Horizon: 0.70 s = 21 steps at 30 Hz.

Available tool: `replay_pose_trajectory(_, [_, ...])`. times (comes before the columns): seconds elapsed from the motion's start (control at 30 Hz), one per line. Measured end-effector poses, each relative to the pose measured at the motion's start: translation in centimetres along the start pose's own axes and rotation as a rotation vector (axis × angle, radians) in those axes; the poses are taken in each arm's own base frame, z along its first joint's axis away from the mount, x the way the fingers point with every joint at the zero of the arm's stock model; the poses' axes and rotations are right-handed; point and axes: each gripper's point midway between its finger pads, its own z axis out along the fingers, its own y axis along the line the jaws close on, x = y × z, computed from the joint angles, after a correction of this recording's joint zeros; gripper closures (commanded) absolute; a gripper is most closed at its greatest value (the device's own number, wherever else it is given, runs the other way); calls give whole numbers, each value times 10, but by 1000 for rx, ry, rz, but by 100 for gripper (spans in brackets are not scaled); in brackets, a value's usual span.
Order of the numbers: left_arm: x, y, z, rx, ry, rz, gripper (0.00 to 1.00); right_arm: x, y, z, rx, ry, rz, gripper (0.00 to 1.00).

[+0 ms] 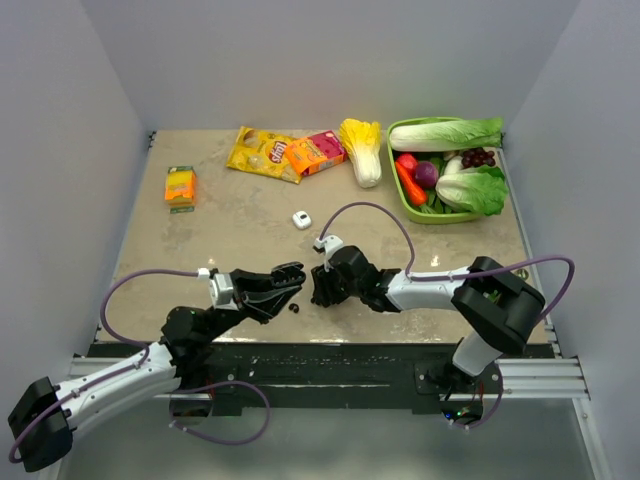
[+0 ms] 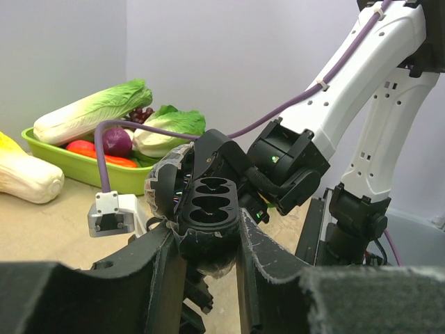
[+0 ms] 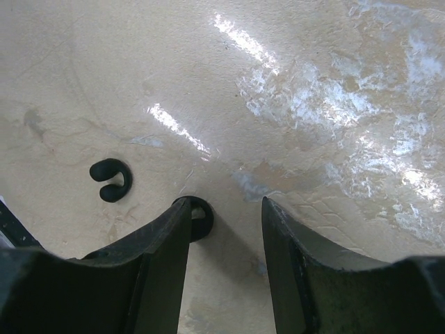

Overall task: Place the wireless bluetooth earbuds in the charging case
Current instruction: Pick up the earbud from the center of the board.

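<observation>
Left gripper (image 2: 205,261) is clamping the open black charging case (image 2: 208,209). Right gripper (image 3: 226,212) is hanging open and empty; one glossy black earbud (image 3: 202,217) is lying just inside one finger, a second earbud (image 3: 111,179) farther out. Tiny, light, probably slippery: pinch across the body.

The right gripper (image 3: 224,209) hung low over the glossy beige desk (image 3: 313,104), jaws apart. One black earbud (image 3: 111,179) lay curled off to the side; a second black earbud (image 3: 203,217) peeked from behind one fingertip.
</observation>
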Motion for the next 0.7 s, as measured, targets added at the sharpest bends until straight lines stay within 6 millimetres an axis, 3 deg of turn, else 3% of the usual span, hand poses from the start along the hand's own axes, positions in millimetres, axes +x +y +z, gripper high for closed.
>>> replay_pose_trajectory(0.7, [4,1,0,-3,14,-3,100,4,-2,-5,6,-2,-1,50])
